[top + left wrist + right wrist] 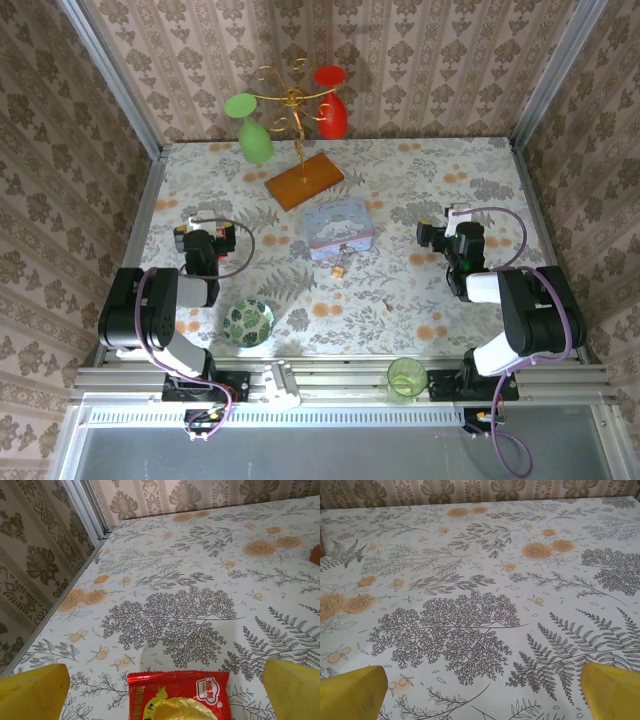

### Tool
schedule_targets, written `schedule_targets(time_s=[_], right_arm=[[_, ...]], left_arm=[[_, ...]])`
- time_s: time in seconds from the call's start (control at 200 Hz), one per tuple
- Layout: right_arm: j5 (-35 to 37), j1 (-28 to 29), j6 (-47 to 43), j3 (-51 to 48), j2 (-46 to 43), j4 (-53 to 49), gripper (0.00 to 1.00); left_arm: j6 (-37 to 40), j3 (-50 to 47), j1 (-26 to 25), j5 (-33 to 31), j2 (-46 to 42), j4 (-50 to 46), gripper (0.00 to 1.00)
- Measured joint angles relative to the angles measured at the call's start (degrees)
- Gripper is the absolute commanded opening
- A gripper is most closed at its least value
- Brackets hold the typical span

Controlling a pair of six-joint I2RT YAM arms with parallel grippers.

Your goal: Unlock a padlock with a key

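The tiny brass padlock (340,270) lies on the flowered tablecloth just in front of the pale blue tin (340,230). A faint grey sliver (388,306) to its right may be the key; it is too small to tell. My left gripper (205,228) rests at the table's left, well away from the padlock. In the left wrist view the left gripper (164,687) is open, with a red-and-yellow snack packet (177,695) lying between its yellow fingers (35,692). My right gripper (447,230) sits at the right. The right gripper (482,692) is open over bare cloth.
A gold stand on a wooden base (304,180) carries a green glass (254,140) and a red glass (333,115) at the back. A patterned bowl (248,322) and a green cup (407,377) stand near the front edge. Wallpapered walls enclose the table.
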Motion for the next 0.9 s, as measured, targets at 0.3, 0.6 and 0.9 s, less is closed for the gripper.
schedule_targets(time_s=[0.3, 0.6, 0.9], right_arm=[[-0.6, 0.0, 0.0, 0.0, 0.0, 0.0, 1.00], [-0.6, 0.0, 0.0, 0.0, 0.0, 0.0, 1.00], [-0.6, 0.0, 0.0, 0.0, 0.0, 0.0, 1.00]], left_arm=[[0.0, 0.0, 0.2, 0.3, 0.0, 0.1, 1.00], [0.0, 0.0, 0.2, 0.4, 0.0, 0.1, 1.00], [0.0, 0.0, 0.2, 0.4, 0.0, 0.1, 1.00]])
